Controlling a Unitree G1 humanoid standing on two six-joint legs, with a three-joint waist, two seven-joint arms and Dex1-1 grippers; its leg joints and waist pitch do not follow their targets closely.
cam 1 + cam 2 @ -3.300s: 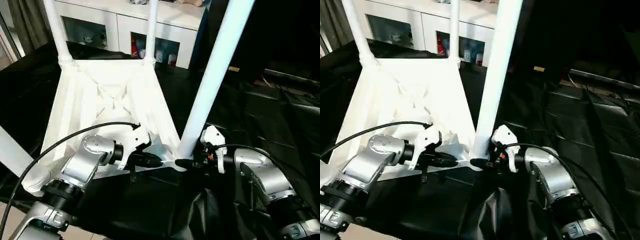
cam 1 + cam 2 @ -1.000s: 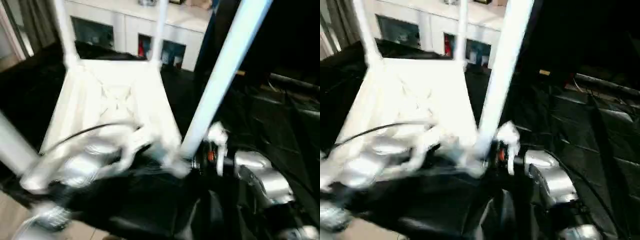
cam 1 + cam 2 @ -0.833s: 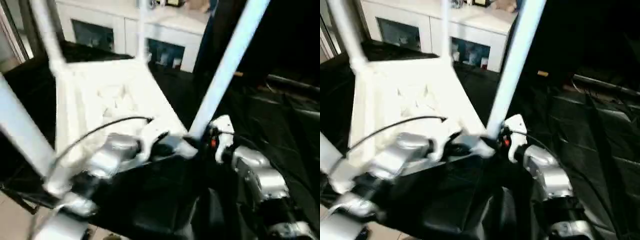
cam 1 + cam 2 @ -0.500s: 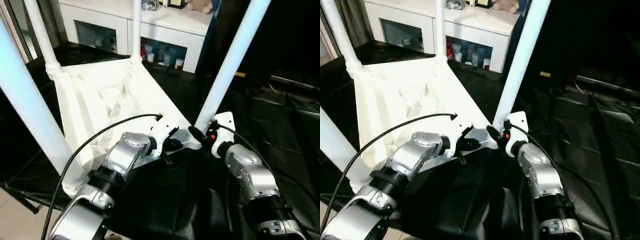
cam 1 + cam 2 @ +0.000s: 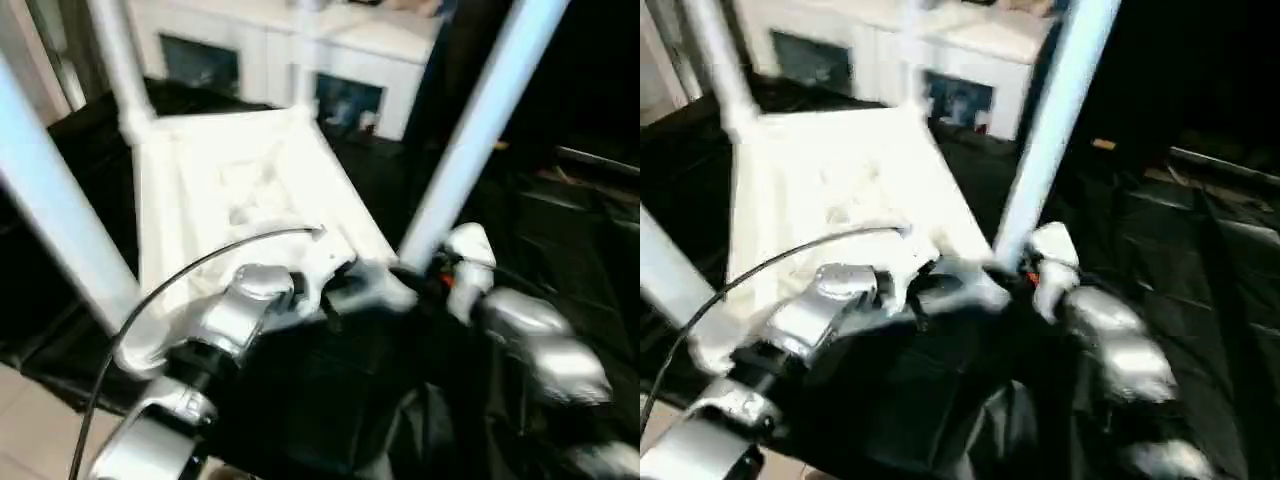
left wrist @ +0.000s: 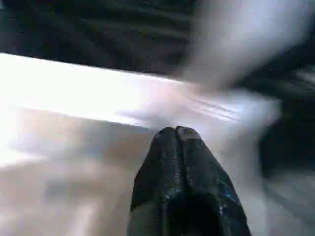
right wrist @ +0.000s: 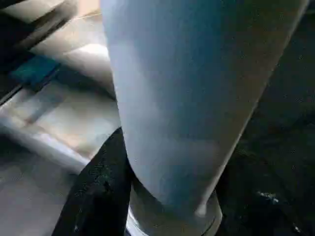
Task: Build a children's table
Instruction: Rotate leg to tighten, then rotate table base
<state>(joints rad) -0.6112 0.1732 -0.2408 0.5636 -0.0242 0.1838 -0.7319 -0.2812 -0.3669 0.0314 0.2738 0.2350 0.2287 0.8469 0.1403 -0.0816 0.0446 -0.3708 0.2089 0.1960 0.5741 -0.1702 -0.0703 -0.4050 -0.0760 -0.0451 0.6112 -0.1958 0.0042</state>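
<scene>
Compared with half a second earlier, the left tool (image 6: 176, 133) has been kept closed, and its arm has been drawn slightly toward the lower left of the head views; part of the shift is caused by the camera itself. The children's table (image 5: 240, 190) is lying upside down in the centre left of the head views, on a bench covered with black sheeting (image 5: 560, 230), with its ribbed underside facing up. Two legs are seen at the far corners in the upper left, one leg (image 5: 50, 215) is rising at the left edge, and the near right leg (image 5: 480, 130) is standing in its corner socket at the centre. The left tool is clenched, both black fingers pressed together with nothing between them, its tips close to the white near edge of the top. The right tool (image 7: 162, 196) is grasping the near right leg just above the socket; one black finger (image 7: 101, 187) is seen pressed against the leg's side. A white cabinet (image 5: 350, 80) with glass doors is standing at the upper middle, behind the bench.
</scene>
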